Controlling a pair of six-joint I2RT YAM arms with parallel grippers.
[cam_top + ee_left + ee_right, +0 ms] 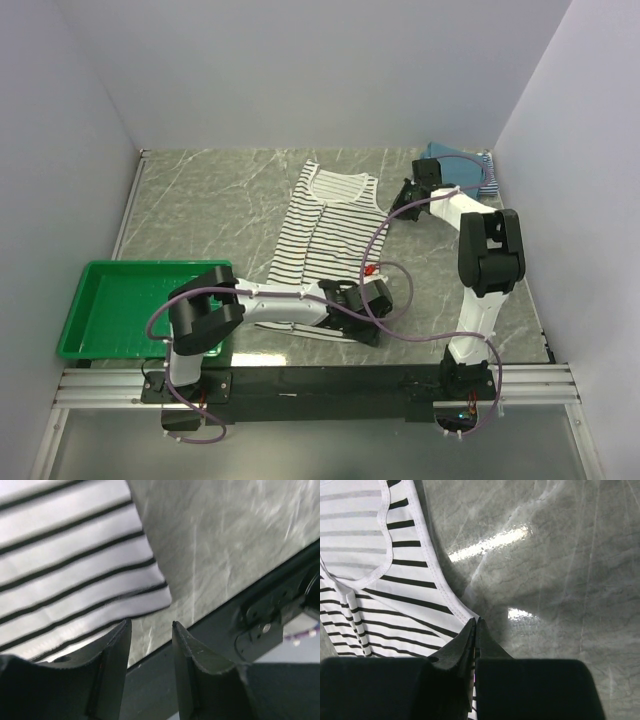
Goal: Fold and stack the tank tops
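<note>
A black-and-white striped tank top (325, 225) lies flat in the middle of the table, neckline toward the far wall. My right gripper (404, 203) is at its right underarm, and in the right wrist view it (476, 621) is shut on the white-trimmed edge of the tank top (370, 580). My left gripper (338, 292) sits low at the near right hem corner. In the left wrist view it (150, 622) is open, with the hem corner (65, 565) just beyond the right fingertip and only table between the fingers. A folded teal-blue tank top (455, 160) lies at the back right.
A green plastic basket (120, 305) stands at the near left beside the left arm's base. The black mounting rail (260, 615) runs along the near table edge, close to my left gripper. A striped cloth edge (488, 172) shows under the teal-blue top. Walls close in the table.
</note>
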